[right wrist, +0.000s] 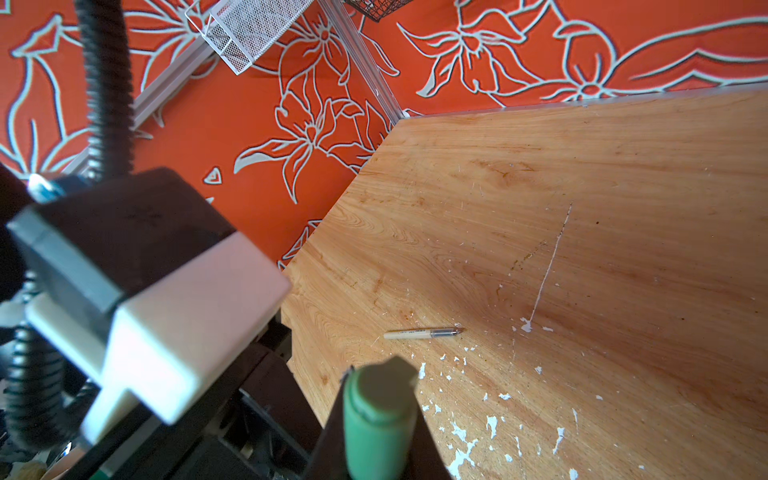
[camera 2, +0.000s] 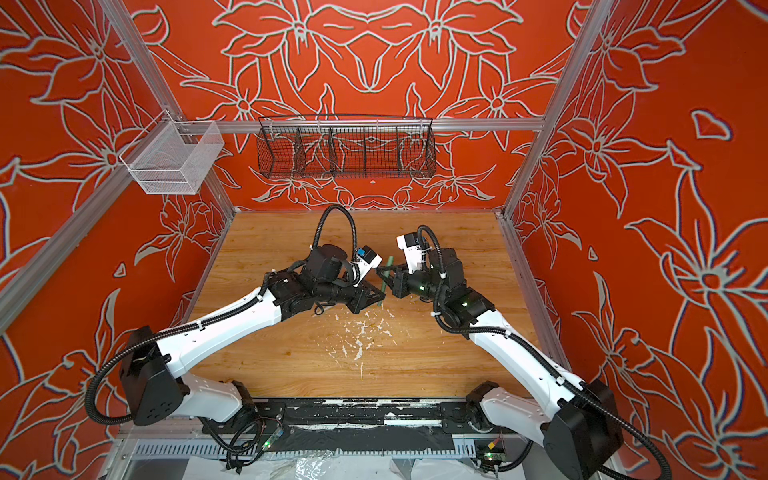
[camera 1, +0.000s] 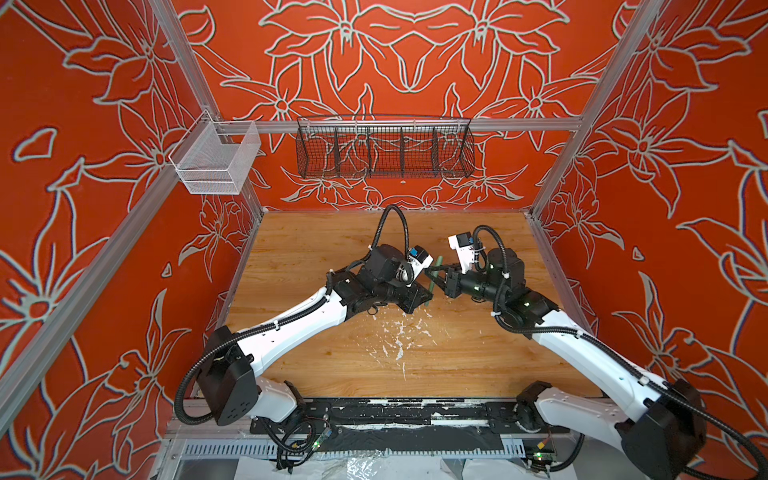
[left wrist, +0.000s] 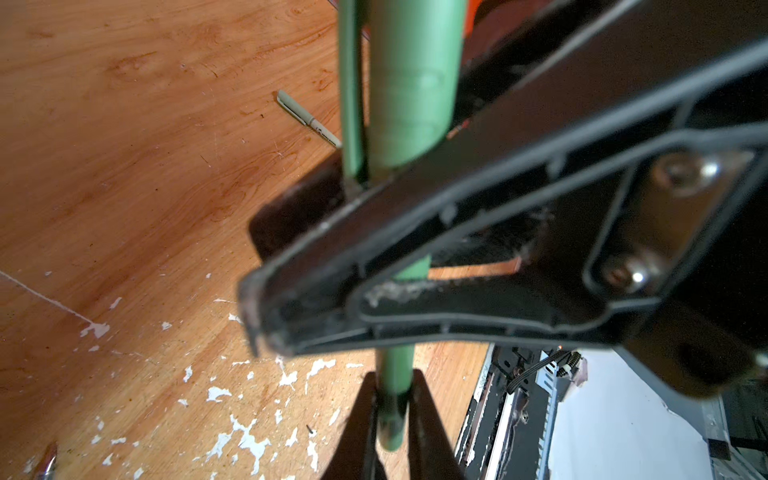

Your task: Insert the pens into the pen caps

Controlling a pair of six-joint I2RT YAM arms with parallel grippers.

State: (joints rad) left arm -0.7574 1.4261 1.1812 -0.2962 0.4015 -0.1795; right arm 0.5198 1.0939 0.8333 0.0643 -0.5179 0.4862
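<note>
Pen pinched by left gripper, apparently inside cap, right gripper clamping it

Bright even illumination, soft shadows on the surface, wide-angle curvature at top-view edges, near foreground blurred in wrist views.

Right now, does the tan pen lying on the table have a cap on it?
No, the tan pen lies on the table with its greyish pointed tip bare.

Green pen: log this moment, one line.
left gripper shut on green pen | right gripper shut on green cap | tan pen uncapped on table
</note>
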